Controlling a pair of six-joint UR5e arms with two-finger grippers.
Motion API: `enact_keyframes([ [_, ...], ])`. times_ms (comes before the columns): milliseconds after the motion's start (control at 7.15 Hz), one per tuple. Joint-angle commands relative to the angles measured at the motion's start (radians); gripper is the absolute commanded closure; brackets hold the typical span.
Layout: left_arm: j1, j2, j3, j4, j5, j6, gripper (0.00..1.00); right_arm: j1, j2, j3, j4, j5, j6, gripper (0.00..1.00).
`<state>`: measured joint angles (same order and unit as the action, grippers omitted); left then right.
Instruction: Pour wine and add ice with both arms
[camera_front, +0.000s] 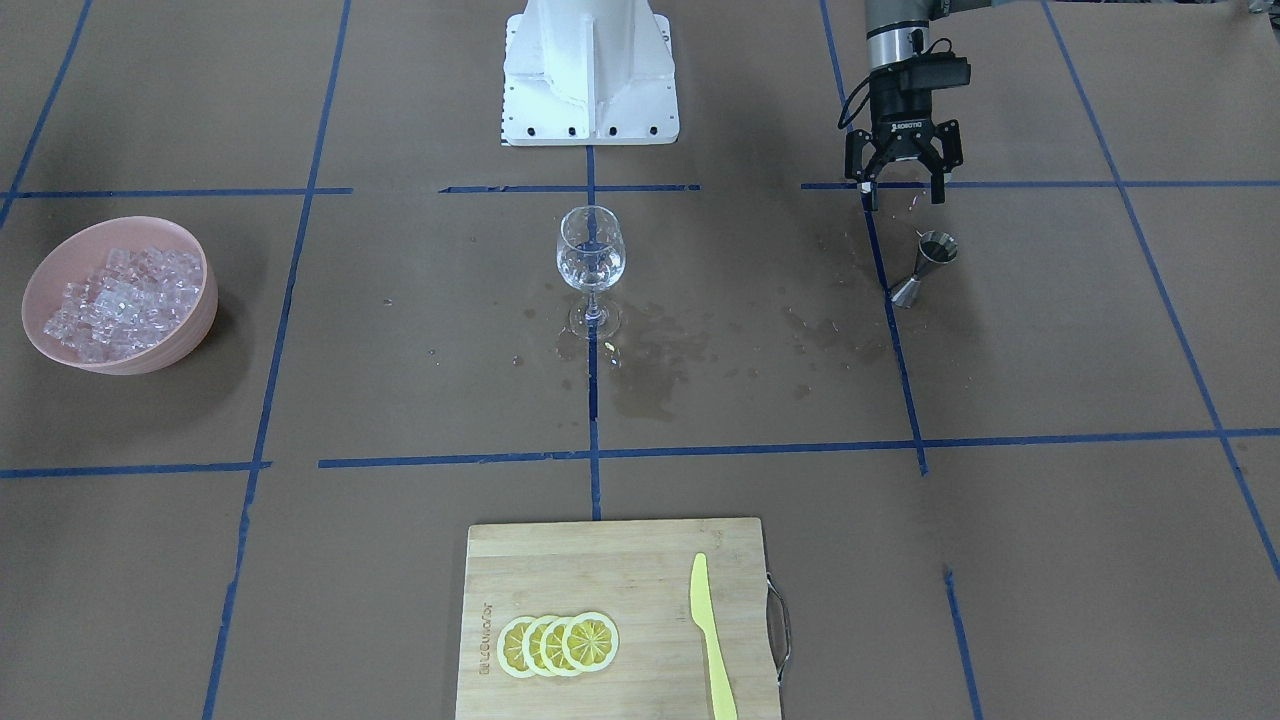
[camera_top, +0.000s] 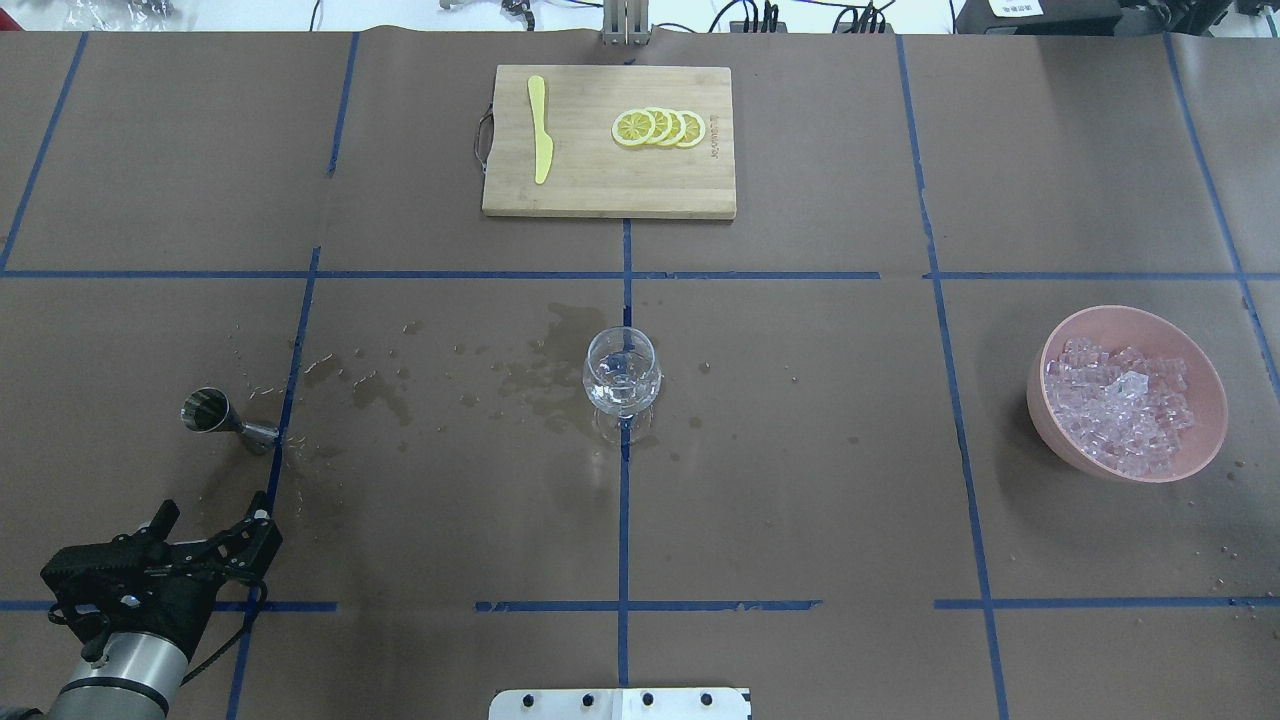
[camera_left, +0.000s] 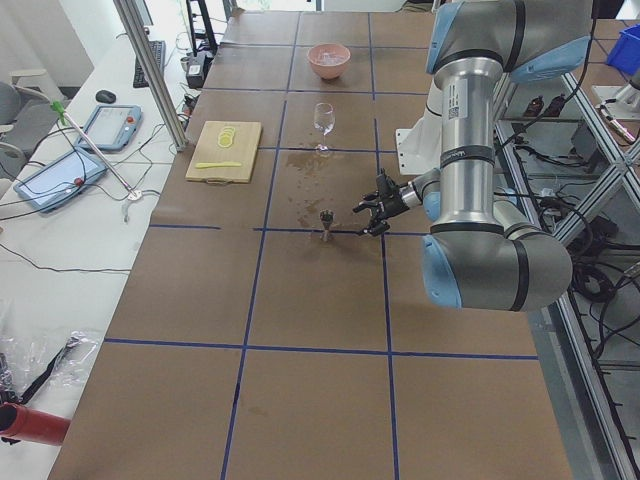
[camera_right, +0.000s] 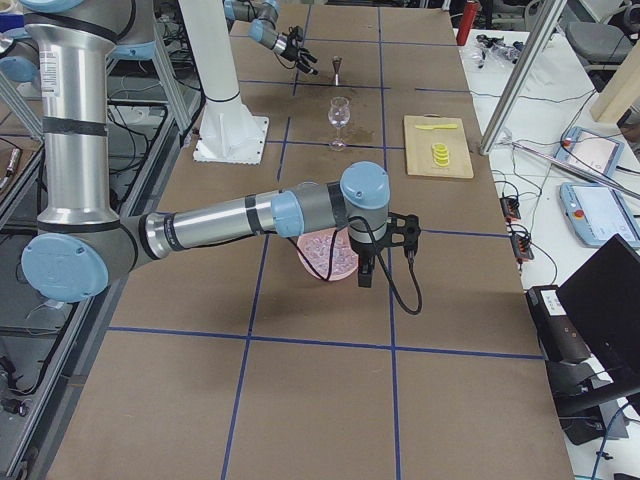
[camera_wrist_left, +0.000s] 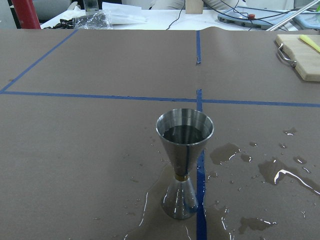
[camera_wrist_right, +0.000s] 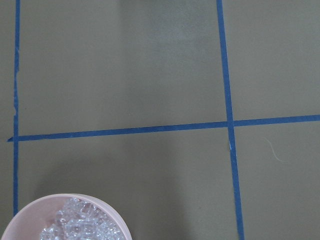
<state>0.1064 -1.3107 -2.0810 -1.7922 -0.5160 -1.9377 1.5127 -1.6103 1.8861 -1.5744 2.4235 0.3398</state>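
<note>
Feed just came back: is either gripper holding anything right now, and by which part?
Left gripper holds nothing: jaws open, the jigger standing free. Right gripper, near the pink bowl: holds nothing.

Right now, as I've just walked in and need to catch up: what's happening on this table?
The left gripper is open and empty, hovering close to the metal jigger, which stands upright on splashed brown paper. The wine glass in the middle holds a little clear wine. The right arm reaches out by the pink bowl of ice; the right gripper is open.
</note>
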Motion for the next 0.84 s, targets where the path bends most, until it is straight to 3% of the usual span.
enact_keyframes([
  [0,-0.004,-0.069,0.072,0.001,0.071,-0.001,0.02,-0.037,-0.003,0.048,0.001,0.0,0.076,0.0],
  [699,-0.092,-0.093,0.148,0.001,0.088,-0.001,0.04,-0.107,-0.005,0.12,0.002,-0.001,0.218,0.0],
])
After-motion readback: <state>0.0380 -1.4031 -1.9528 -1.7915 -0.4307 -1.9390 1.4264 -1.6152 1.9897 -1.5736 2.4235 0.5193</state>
